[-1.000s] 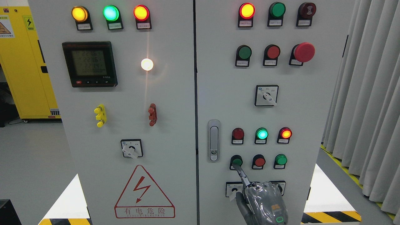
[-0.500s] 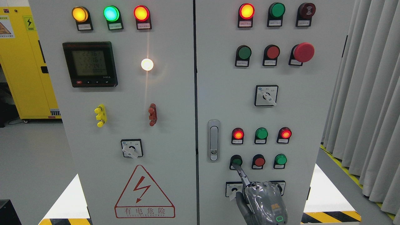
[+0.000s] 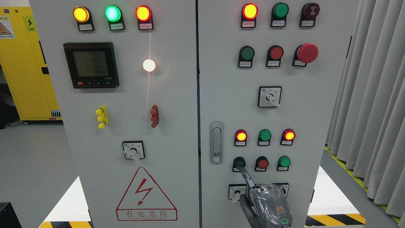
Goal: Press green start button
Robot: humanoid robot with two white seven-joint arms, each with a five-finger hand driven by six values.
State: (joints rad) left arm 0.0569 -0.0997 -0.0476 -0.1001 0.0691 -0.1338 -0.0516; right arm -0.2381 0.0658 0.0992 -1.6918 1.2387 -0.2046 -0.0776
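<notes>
Right hand (image 3: pixel 269 205), forefinger out on green button (image 3: pixel 239 163); green lamp (image 3: pixel 264 135) now dark, left red lamp (image 3: pixel 241 135) lit, press registered.

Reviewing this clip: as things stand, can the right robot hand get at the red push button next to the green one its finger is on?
Probably yes. The right robot hand has a finger on the green button; the red button sits just beside it, with nothing between them.

An industrial electrical room or training workshop: a tall grey control cabinet (image 3: pixel 177 95) with lit indicator lamps, a high-voltage warning triangle (image 3: pixel 146 194), a yellow equipment cabinet (image 3: pixel 22 63), hazard-striped floor tape (image 3: pixel 335 219) and grey curtains (image 3: pixel 373 95).
</notes>
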